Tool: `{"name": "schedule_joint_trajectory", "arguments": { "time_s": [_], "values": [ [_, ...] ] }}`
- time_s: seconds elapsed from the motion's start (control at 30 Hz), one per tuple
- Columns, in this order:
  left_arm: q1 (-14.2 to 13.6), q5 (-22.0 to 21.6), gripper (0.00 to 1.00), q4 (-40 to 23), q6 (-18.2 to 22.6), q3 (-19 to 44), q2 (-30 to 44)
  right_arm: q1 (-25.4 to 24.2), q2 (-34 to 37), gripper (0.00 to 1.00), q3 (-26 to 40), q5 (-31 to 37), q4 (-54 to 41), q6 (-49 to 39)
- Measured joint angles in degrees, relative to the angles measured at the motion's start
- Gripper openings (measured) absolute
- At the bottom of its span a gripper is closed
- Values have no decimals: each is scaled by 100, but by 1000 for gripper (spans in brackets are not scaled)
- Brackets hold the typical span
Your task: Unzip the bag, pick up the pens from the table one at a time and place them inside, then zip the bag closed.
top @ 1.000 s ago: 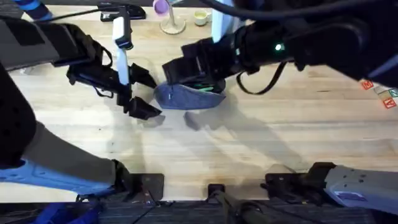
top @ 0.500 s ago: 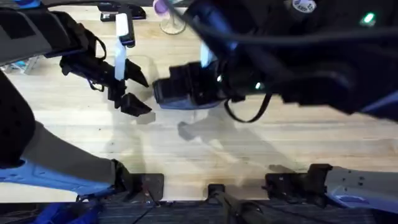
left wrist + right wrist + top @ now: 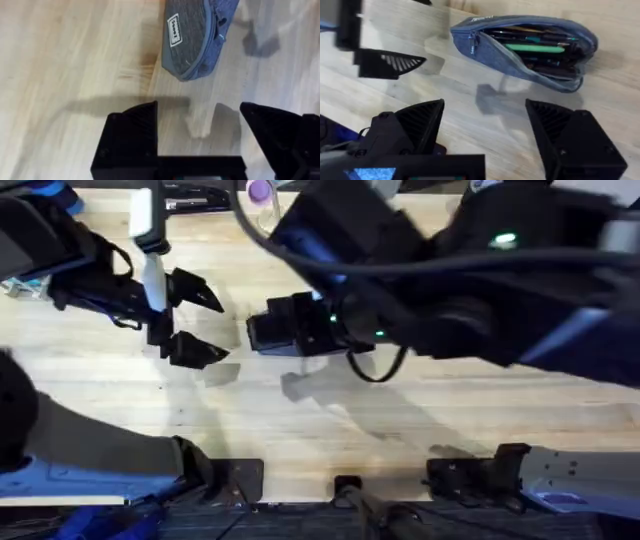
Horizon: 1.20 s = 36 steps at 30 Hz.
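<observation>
The grey-blue bag (image 3: 490, 47) lies on the light wooden table (image 3: 470, 105) with its zipper open. Inside it lie several pens (image 3: 535, 48), one green, the others dark. My right gripper (image 3: 485, 125) hovers open and empty a short way from the bag's open side. In the overhead view the right arm looms large and dark, with its gripper (image 3: 292, 335) over the bag's spot. My left gripper (image 3: 213, 325) stands open and empty to the left of the bag. The left wrist view shows the bag's (image 3: 197, 35) labelled end beyond the open left gripper (image 3: 200, 132).
A black stapler (image 3: 195, 198) and a purple-topped stand (image 3: 258, 194) sit along the table's far edge. Bare wood (image 3: 330, 430) stretches between the bag and the arm bases. One left finger (image 3: 390, 64) shows in the right wrist view.
The left gripper has drawn away to the left of the bag. The right gripper has sunk lower and now hides the bag in the overhead view.
</observation>
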Motion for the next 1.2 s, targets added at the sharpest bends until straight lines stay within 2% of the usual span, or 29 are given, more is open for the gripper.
{"name": "schedule_joint_trajectory", "arguments": {
  "time_s": [0.1, 0.3, 0.9, 1.2],
  "values": [
    [95, 106, 995, -34, 162, 0, -88, 22, 205, 996, -7, -2, 247, 76],
    [101, 164, 995, -32, 289, 2, -92, 126, 418, 996, -11, 0, 806, 160],
    [101, 221, 995, -12, 314, 2, -90, 161, 1474, 996, -15, 30, 1919, 204],
    [101, 229, 995, -12, 316, 2, -91, 146, 1965, 960, -15, 489, 2120, 204]
  ]
}}
